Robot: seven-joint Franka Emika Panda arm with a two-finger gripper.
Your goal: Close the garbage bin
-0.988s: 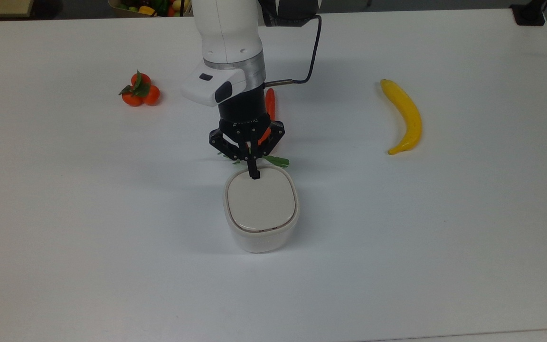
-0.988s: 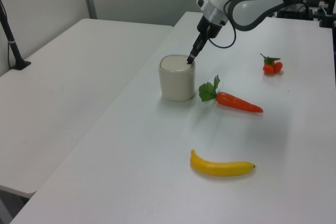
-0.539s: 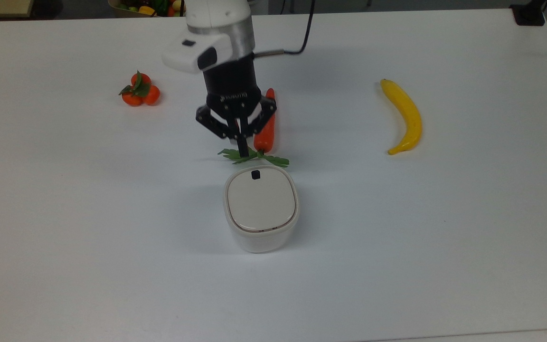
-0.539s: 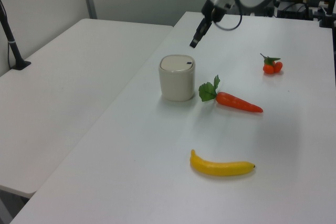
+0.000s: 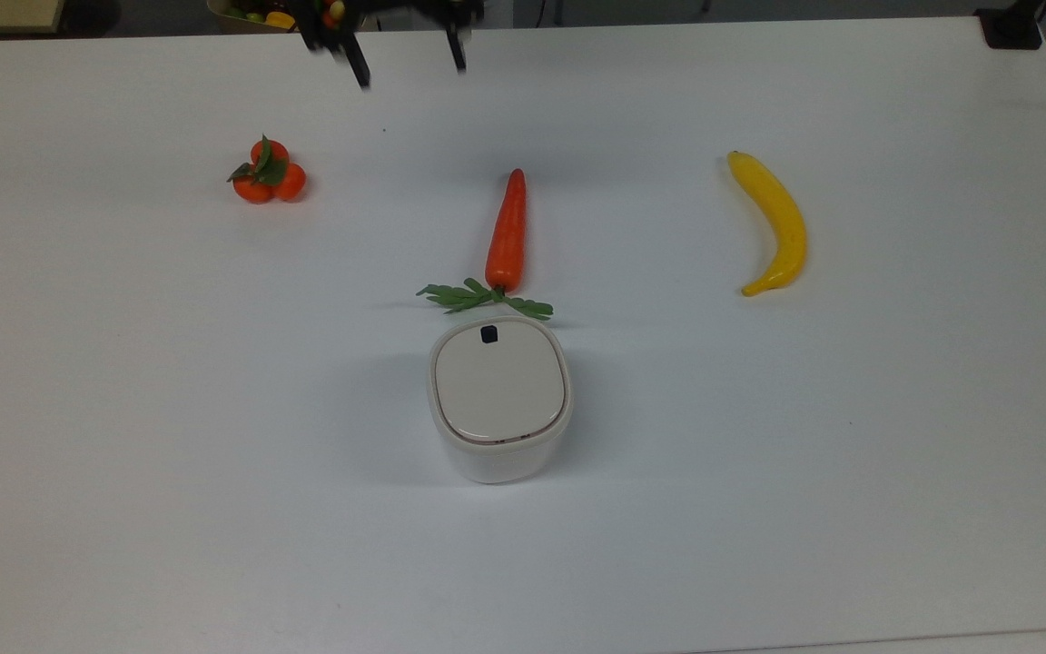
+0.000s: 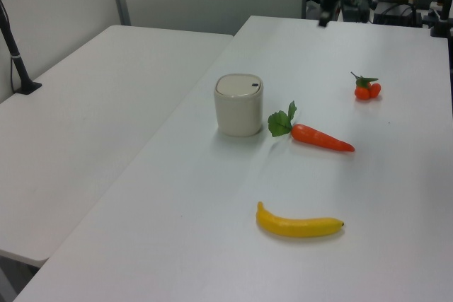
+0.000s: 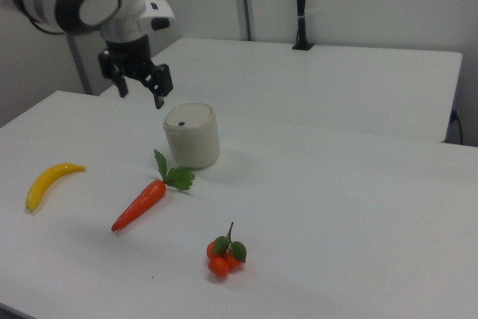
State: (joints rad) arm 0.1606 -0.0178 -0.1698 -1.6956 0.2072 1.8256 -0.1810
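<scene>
the bin (image 5: 499,400) is seen on the table (image 5: 850,454), lid flat and shut, touched by nothing, just beside the carrot (image 5: 506,232) leaves. the gripper (image 7: 140,87) is held above the table, clear of the bin, jaws spread and empty.

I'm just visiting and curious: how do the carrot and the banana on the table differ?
The carrot is orange, straight, with green leaves at one end; the banana is yellow, curved and leafless. The carrot's leaves lie next to the garbage bin; the banana lies well apart from it. Both lie flat on the white table.
</scene>
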